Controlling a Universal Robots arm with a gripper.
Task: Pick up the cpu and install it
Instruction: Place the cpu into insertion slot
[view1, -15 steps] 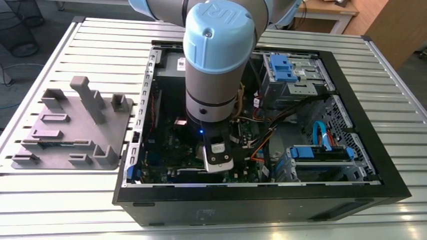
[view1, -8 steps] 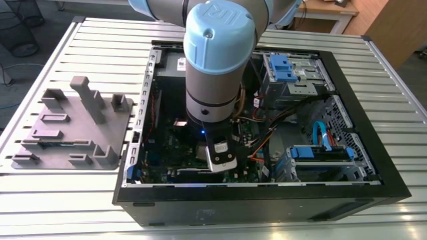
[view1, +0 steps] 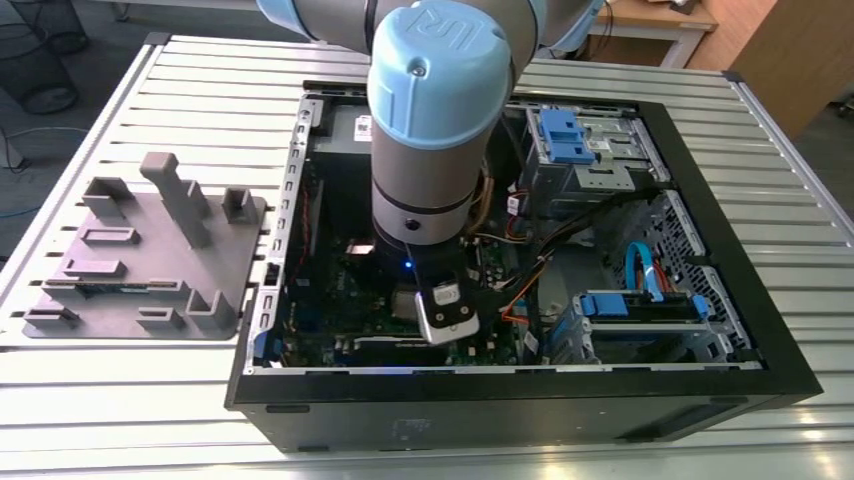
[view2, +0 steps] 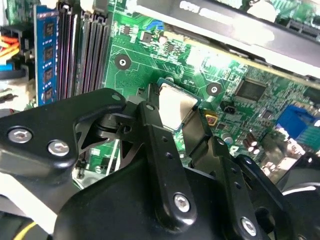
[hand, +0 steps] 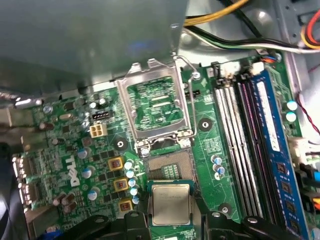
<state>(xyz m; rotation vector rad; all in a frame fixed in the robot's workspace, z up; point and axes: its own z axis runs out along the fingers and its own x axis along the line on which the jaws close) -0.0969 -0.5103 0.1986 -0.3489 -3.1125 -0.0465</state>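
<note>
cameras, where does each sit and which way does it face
exterior view: off the arm, above the open computer case, looking down; the arm shows.
first wrist view: on the wrist, facing the motherboard and open socket; tool tips show.
second wrist view: on the wrist, looking past the tool onto the motherboard.
both wrist views share the cpu held in the tool.

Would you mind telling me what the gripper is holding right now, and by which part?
The cpu, pinched at two opposite side edges between the jaws, as the first wrist view shows.

cpu (hand: 170, 204) pale dull metal; hand (view2: 172, 110) matt black.
</note>
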